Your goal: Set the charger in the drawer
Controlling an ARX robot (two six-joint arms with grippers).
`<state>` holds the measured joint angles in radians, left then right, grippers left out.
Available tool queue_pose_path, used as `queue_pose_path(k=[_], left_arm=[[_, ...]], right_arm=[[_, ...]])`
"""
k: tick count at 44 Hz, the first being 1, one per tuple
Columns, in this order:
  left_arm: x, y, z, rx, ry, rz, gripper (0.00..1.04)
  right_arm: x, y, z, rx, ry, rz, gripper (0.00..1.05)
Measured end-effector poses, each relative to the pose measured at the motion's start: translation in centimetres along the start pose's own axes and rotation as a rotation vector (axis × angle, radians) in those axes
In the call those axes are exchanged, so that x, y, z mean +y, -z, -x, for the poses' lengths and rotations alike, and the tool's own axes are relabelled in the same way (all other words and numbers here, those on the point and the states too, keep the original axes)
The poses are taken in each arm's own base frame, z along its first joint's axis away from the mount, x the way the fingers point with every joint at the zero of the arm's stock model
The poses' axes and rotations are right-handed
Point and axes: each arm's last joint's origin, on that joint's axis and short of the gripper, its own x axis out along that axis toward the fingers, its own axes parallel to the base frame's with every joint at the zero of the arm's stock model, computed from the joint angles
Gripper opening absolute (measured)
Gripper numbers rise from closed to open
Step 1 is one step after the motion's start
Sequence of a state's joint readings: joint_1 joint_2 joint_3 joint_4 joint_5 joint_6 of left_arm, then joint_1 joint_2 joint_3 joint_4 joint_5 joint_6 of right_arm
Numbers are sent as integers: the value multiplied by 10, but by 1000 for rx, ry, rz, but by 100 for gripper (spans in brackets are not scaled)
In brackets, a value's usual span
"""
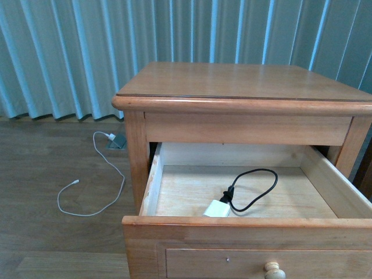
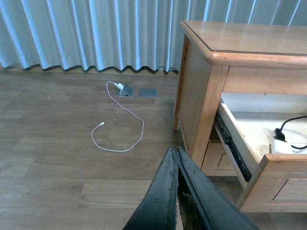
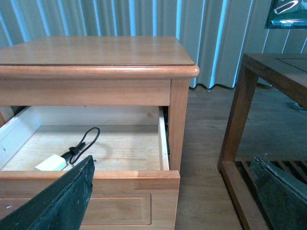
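Observation:
The drawer (image 1: 244,222) of the light-wood nightstand stands pulled out. Inside it, near the front wall, lies the charger (image 1: 217,208), a small white block with a looped black cord (image 1: 256,189). The charger (image 3: 51,163) and drawer (image 3: 144,179) also show in the right wrist view, and the charger (image 2: 283,146) peeks over the drawer (image 2: 283,167) in the left wrist view. My left gripper (image 2: 177,153) is shut with nothing in it, low over the floor left of the nightstand. My right gripper (image 3: 172,167) is open and empty, in front of the drawer's right corner. Neither arm shows in the front view.
A long thin white cable (image 1: 96,197) lies curled on the wooden floor left of the nightstand (image 1: 244,87), running to a floor socket (image 1: 117,141). A darker wooden table (image 3: 268,91) stands close on the right. Pale blue curtains (image 1: 70,52) hang behind.

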<state>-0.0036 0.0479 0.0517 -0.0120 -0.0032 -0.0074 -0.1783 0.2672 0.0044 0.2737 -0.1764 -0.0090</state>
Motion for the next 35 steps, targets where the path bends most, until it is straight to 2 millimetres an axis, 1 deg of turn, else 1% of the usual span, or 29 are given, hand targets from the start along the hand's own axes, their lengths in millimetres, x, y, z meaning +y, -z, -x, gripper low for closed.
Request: queue_pose_path(k=[4,7,19,20,24,27,30,32,35], left_arm=[[0,1,0,0,0,0,4],[0,9,0,-8,0,0,4],[0,9,1,-12,-1,0,4],[0,9,1,-12,-1,0,6],[0,9,1,-12,0,0,25],[0,9,1,-12,-1,0,41],[0,9,1,-12,0,0,56],[0,9,1,-12,0,0,66],[0,9,1,-12,0,0,77]], right_arm=[[0,0,0,0,0,0,96],[0,0,0,0,0,0,96],[0,0,0,0,0,0,96],[0,0,0,0,0,0,96],[0,0,0,0,0,0,96],[3,5,0,143,-106,43,96],[8,10,-1,277,-161,55,96],[13,10,-4,353,-198,53,96],[18,8,-8,416,-229,43,96]])
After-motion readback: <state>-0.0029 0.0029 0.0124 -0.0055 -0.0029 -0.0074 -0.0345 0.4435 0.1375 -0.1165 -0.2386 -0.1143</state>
